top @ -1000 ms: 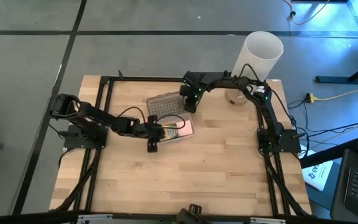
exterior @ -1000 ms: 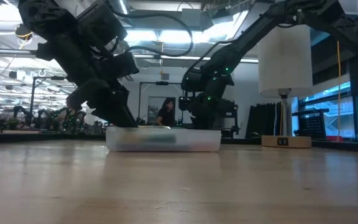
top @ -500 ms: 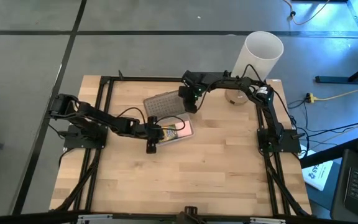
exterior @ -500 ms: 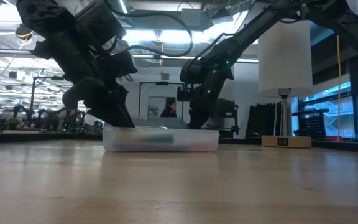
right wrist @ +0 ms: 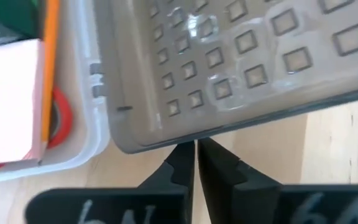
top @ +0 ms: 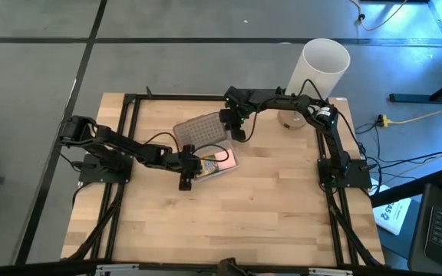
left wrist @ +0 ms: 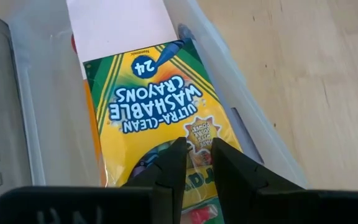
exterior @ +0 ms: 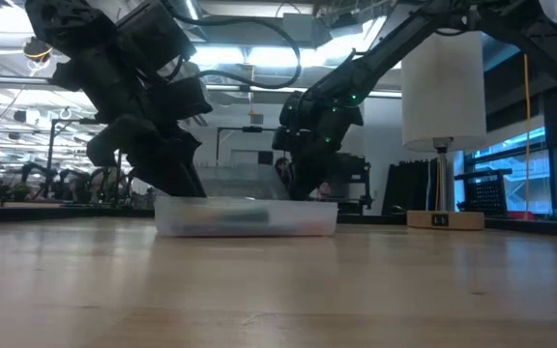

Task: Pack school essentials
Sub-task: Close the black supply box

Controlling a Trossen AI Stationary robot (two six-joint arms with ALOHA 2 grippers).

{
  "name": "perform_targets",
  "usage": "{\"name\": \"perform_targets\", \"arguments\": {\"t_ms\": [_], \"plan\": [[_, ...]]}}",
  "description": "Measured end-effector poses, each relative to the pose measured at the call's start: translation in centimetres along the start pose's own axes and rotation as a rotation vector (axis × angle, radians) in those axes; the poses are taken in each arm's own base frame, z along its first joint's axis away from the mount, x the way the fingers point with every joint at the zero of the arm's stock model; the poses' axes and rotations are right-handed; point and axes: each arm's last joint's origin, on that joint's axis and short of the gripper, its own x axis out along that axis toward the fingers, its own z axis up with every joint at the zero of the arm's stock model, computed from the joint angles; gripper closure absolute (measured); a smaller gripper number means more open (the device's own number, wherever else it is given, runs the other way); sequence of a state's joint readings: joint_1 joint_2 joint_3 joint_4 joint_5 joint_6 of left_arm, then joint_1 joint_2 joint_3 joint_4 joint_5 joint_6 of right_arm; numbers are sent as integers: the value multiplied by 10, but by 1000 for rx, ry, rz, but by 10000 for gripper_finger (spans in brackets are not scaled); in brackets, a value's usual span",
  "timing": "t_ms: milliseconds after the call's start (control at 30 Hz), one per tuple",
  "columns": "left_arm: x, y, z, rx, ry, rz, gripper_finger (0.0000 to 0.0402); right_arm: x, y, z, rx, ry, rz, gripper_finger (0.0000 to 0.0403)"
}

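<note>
A clear plastic case (top: pixel 219 167) (exterior: pixel 249 218) lies mid-table. Inside it are the green-and-yellow crayon box (left wrist: pixel 154 106), the pink pad (right wrist: pixel 5 106), an orange pencil (right wrist: pixel 48 68) and a red scissors handle (right wrist: pixel 61 121). Its grey dotted lid (top: pixel 200 129) (right wrist: pixel 241 56) stands tipped up on the far side, joined to the case's far wall by a hinge (right wrist: pixel 95 81). My right gripper (top: pixel 235 132) (right wrist: pixel 196 149) is shut on the lid. My left gripper (top: pixel 192 162) (left wrist: pixel 197 155) is at the case's left end, shut to a narrow gap over the crayon box. My left gripper comes slanting down from the table's left, and its fingertips (left wrist: pixel 178 155) sit on the near end of the crayon box (left wrist: pixel 194 134), which lies flat in the case. My right gripper pinches the lid's free edge (right wrist: pixel 188 138) near a corner between its two fingers, coming from the table's right. The lid is raised at that edge and stays hinged to the case.
A tall white cylinder (top: pixel 324 65) (exterior: pixel 443 87) on a wooden base (exterior: pixel 443 219) stands at the far right corner, behind the right arm. Bare wood (top: pixel 229 222) stretches toward the near edge. A black frame (top: pixel 129 138) runs along the table's sides.
My right gripper has lifted the lid's free edge, and the lid has tipped up about its hinge and swung a little toward the table's left. The case has slid slightly toward the left. My left gripper has stayed down on the case's left end.
</note>
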State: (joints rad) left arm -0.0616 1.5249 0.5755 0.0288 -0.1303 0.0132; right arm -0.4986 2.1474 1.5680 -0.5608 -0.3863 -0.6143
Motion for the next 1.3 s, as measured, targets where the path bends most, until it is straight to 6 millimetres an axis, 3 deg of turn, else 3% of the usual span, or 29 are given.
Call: {"name": "perform_targets", "arguments": {"t_ms": [167,467,933,1300], "plan": [[0,0,0,1,4,0,331,1,2,1,-55,-11,18,398],[0,0,-1,1,11,-1,331,2,2,5,-87,-26,-8,392],[0,-1,-1,6,13,-48,331,5,-6,-1,106,2,-55,396],[-3,-12,-2,96,12,-320,331,3,-6,-1,123,5,-56,392]]}}
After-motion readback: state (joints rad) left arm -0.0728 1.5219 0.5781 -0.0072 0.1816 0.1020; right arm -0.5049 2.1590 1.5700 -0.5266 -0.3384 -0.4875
